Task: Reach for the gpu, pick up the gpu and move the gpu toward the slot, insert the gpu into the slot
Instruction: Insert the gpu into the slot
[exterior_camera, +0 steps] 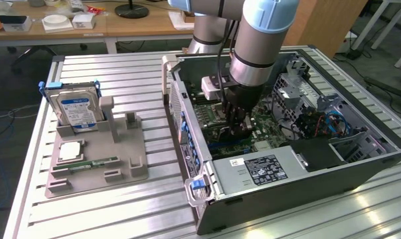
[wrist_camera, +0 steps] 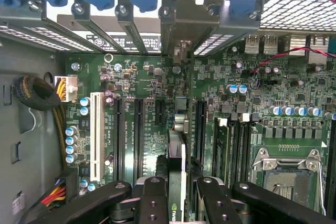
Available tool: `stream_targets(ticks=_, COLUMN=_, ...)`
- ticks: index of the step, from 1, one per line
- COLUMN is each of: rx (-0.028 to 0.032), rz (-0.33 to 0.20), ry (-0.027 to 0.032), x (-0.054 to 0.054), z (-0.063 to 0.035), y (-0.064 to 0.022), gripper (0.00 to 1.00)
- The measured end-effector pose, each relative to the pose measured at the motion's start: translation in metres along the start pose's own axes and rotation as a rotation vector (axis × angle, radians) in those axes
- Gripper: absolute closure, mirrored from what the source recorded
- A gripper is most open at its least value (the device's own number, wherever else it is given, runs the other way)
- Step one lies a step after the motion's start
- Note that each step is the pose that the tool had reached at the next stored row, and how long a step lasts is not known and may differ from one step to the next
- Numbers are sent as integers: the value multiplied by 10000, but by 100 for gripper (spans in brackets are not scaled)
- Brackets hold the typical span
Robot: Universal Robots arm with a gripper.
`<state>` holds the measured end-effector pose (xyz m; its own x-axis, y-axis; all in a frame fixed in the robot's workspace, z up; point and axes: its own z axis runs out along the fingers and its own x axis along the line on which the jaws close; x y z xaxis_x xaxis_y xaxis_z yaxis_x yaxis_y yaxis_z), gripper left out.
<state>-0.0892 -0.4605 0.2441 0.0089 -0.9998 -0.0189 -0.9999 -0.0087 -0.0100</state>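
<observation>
My gripper (exterior_camera: 237, 128) reaches down into the open computer case (exterior_camera: 359, 164), over the green motherboard (exterior_camera: 217, 112). In the wrist view the gripper (wrist_camera: 176, 195) is shut on the gpu (wrist_camera: 176, 150), which shows edge-on as a thin card standing upright between the black fingers (wrist_camera: 153, 200). The card runs toward the rear of the case, and its metal end bracket (wrist_camera: 182, 22) sits among the blue slot clips. It stands in line with the slot, between two other long black expansion slots (wrist_camera: 139, 135). How deep the card sits in the slot I cannot tell.
Outside the case, at the exterior view's left, a grey holder (exterior_camera: 121, 164) carries a silver hard drive with blue label (exterior_camera: 77, 112), a square chip (exterior_camera: 69, 151) and a memory stick (exterior_camera: 94, 163). Inside lie a white slot (wrist_camera: 96, 135), a CPU socket (wrist_camera: 286, 174) and cable bundles (wrist_camera: 37, 95).
</observation>
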Motion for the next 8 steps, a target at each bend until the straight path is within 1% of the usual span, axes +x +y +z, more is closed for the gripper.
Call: stream_targets(ticks=8, rx=0, rz=0, ry=1, x=0, z=0, y=0, gripper=74)
